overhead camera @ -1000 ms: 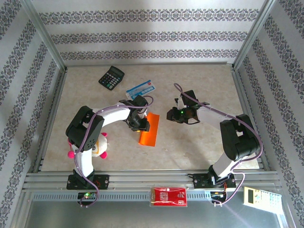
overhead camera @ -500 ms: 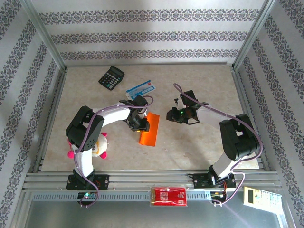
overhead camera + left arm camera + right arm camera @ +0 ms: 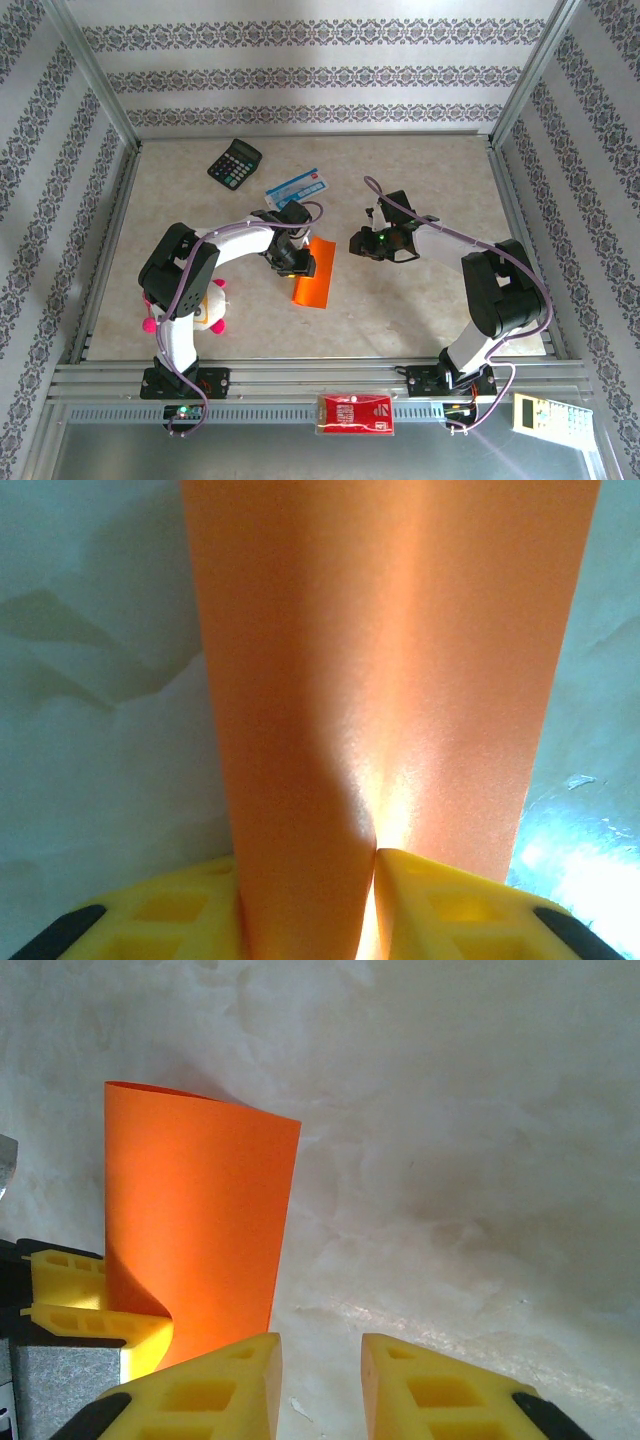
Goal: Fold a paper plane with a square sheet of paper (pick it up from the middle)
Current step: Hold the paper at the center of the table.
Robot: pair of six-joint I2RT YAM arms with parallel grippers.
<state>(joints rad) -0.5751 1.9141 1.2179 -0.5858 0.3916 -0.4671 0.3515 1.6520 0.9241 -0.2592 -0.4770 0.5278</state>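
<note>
Standstill at mid-fold: grip and sheet unchanged

Over the last second the top view shows almost no change. The left gripper (image 3: 298,262) stays just left of the frame's centre, pinching the square sheet of paper (image 3: 313,275). The sheet keeps its place and its slant, with its lower end pointing toward the bottom of the frame.

In the left wrist view the orange sheet runs from the bottom edge up the middle of the frame. It is caught between the yellow fingers (image 3: 445,905), with a soft bend where they bite. It looks doubled over rather than flat, though no sharp crease can be made out.

The right gripper (image 3: 358,243) also stays put, right of centre, near the sheet's upper right corner but not touching it. Its own camera shows its fingertips slightly apart with nothing between them. The sheet sits in the left half of that frame, curling up from the other gripper's fingers.

This reads as a pause rather than progress. The sheet is in hand but is no dart yet, and the real folds seem to lie ahead. The free right gripper is probably the one to take or press an edge next.
</note>
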